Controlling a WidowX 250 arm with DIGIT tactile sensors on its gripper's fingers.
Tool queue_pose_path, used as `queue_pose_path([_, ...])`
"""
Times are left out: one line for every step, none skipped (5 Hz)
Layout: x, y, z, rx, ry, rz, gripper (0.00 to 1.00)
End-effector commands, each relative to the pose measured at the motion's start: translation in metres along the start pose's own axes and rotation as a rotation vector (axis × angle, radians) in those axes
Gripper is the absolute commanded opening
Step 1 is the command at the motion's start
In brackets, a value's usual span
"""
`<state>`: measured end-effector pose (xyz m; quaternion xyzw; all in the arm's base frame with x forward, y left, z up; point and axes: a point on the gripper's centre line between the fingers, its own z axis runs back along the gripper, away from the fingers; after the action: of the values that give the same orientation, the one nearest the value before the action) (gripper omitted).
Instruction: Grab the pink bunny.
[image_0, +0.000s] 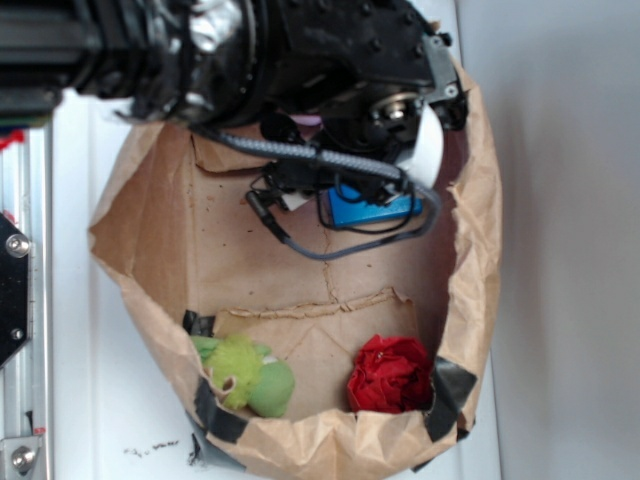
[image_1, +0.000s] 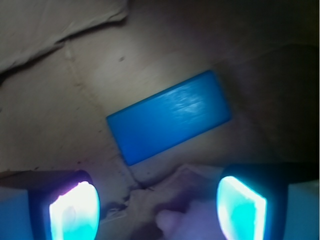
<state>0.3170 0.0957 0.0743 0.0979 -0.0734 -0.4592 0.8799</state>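
Your black robot arm (image_0: 300, 60) reaches across the top of the exterior view, over a shallow container made from a cut-down brown paper bag (image_0: 470, 260) with black tape at its lower corners, sitting on a white surface (image_0: 560, 240). In the wrist view, your gripper (image_1: 157, 210) has its jaws spread wide apart, the two pads glowing cyan at the bottom corners, with nothing clamped between them. Low between them you can see a pale pinkish, soft-looking shape, the pink bunny (image_1: 172, 217); it is blurred and cut by the frame edge, so you cannot tell its pose or whether either pad touches it. In the exterior view the arm covers that spot, apart from a small sliver of pink just under the arm. Just beyond the bunny in the wrist view, a flat blue rectangular block (image_1: 170, 117) lies tilted on the creased paper floor; in the exterior view you see it beneath the gripper, near the upper wall of the bag. Well apart, along the lower wall, a fuzzy lime-green plush toy (image_0: 245, 372) lies at the left and a red ruffled fabric ball (image_0: 390, 375) at the right.
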Motion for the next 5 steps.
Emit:
queue_pose_path([-0.016,0.015,0.038,-0.047,0.033,0.309,1.0])
queue_pose_path([-0.018,0.015,0.035,-0.025,0.055,0.329,1.0])
queue_pose_path([-0.022,0.021,0.028,0.014,0.076,0.344,1.0])
queue_pose_path([-0.03,0.025,0.022,0.033,0.109,0.39,1.0])
queue_pose_path([-0.035,0.033,0.017,0.057,0.122,0.411,1.0])
